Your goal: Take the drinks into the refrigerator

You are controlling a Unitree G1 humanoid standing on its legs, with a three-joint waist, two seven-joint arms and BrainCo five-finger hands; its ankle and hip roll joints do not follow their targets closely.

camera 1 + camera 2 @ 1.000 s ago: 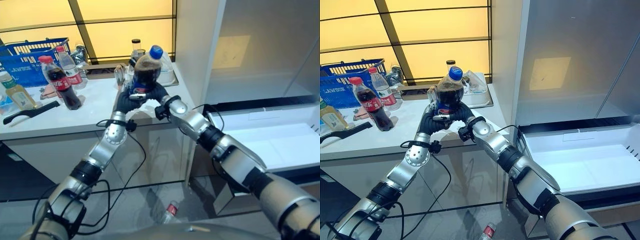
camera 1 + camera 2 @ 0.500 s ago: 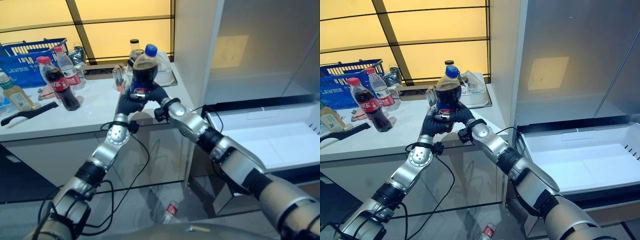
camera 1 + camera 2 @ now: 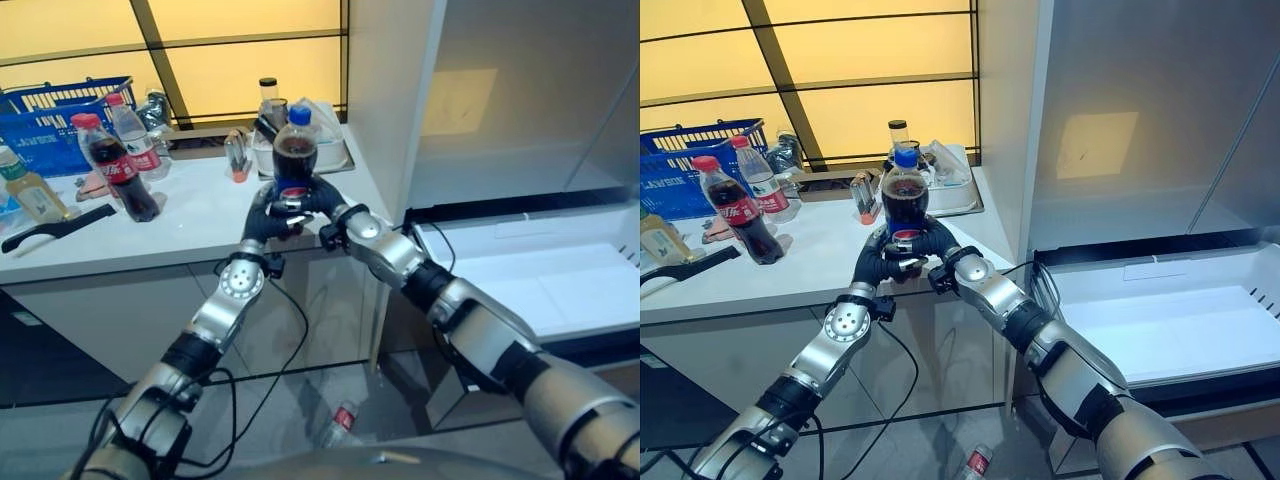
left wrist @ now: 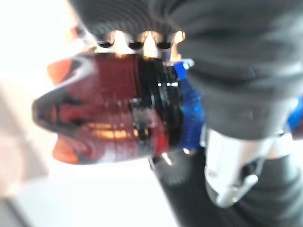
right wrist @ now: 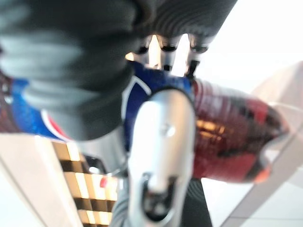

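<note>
**Spotter:** Where's the drink right now?

**Operator:** I've got the cola bottle [image 3: 905,200] upright, blue cap on top, held over the front edge of the white counter [image 3: 790,260]. My left hand [image 3: 877,259] is wrapped round its lower part from one side, my right hand [image 3: 940,245] from the other, fingers of both curled onto the bottle. In the left wrist view the dark cola and the blue label [image 4: 187,113] sit right against my fingers.

**Spotter:** And the fridge?

**Operator:** To my right, the white refrigerator drawer [image 3: 1160,320] stands pulled out. Well left on the counter I see another cola bottle [image 3: 113,165], a water bottle [image 3: 132,133] and a blue basket [image 3: 50,125] behind them.
</note>
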